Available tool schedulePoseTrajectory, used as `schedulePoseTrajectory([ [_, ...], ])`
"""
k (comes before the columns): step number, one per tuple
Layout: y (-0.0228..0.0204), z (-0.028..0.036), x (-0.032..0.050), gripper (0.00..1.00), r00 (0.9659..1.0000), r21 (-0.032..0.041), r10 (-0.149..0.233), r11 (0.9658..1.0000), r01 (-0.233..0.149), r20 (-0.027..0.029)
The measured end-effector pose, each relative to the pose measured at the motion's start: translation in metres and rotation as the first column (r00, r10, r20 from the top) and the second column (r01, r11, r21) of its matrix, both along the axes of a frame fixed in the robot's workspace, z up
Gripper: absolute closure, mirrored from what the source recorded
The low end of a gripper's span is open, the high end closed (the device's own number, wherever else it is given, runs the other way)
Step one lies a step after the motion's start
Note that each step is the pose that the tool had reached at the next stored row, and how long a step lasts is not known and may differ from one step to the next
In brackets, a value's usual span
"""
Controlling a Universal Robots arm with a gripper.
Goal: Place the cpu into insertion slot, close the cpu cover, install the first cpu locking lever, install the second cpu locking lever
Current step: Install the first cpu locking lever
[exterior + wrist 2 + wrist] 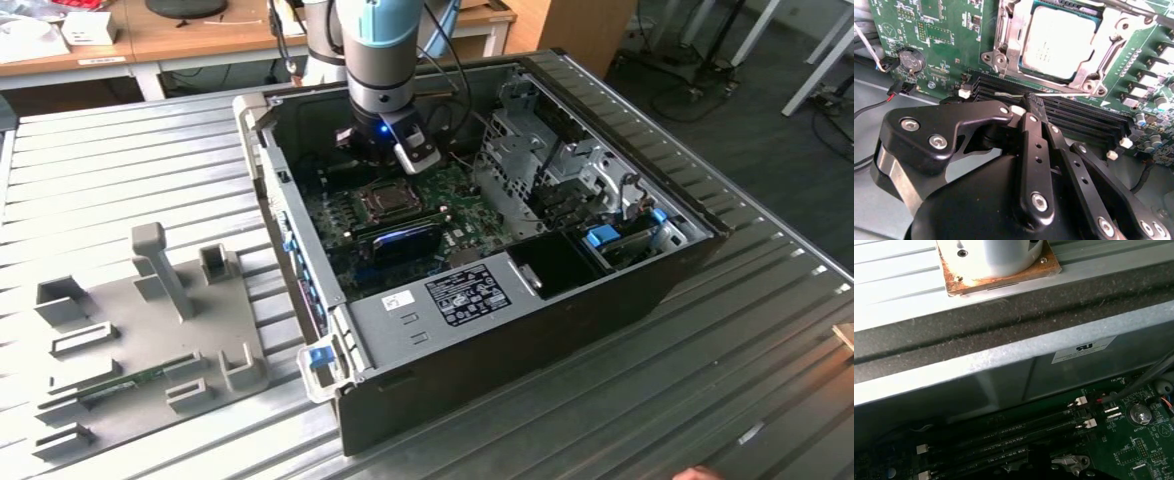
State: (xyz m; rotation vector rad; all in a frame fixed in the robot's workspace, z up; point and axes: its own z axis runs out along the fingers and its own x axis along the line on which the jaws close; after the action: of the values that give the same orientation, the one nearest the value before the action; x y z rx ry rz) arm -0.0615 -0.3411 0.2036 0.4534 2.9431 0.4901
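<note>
Cpu [1060,42] sits in the insertion slot [995,59]. The cpu cover [1111,37] lies flat around it, and the chip face shows through its window. Gripper [1032,102] has its jaws together, tips over the black memory slots [1084,120] just beside the insertion slot. Green circuit board [944,35] surrounds the insertion slot, inside an open computer case [627,290].

An open computer case [534,330] stands on a ribbed metal table [134,180].
</note>
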Motion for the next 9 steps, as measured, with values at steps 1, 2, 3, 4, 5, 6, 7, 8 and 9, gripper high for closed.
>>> schedulePoseTrajectory([
  [1, 0.0, 0.0, 0.0, 0.9, 1.0, 0.0001, 0.0, 1.0, 0.0, 0.0],
  [2, 0.0, 0.0, 0.0001, 0.9, 1.0, 0.0, 0.0, 1.0, 0.0, -0.0001],
  [3, 0.0, -0.0001, 0.0005, 0.9, 1.0, 0.0001, 0.0, 1.0, 0.0, -0.0001],
  [4, 0.0, -0.0002, 0.0008, 0.9, 1.0, 0.0003, 0.0, 1.0, 0.0, 0.0],
  [5, 0.0, -0.0002, 0.0008, 0.9, 1.0, 0.0004, 0.0, 1.0, 0.0, 0.0001],
  [6, 0.0, -0.0002, 0.0008, 0.9, 1.0, 0.0004, 0.0, 1.0, 0.0, 0.0],
  [7, 0.0, -0.0002, 0.0008, 0.9, 1.0, 0.0004, 0.0, 1.0, 0.0, 0.0],
  [8, 0.0, -0.0002, 0.0009, 0.9, 1.0, 0.0005, 0.0, 1.0, 0.0, 0.0001],
  [9, 0.0001, -0.0007, 0.001, 0.9, 1.0, 0.0007, 0.0, 1.0, 0.0, 0.0002],
])
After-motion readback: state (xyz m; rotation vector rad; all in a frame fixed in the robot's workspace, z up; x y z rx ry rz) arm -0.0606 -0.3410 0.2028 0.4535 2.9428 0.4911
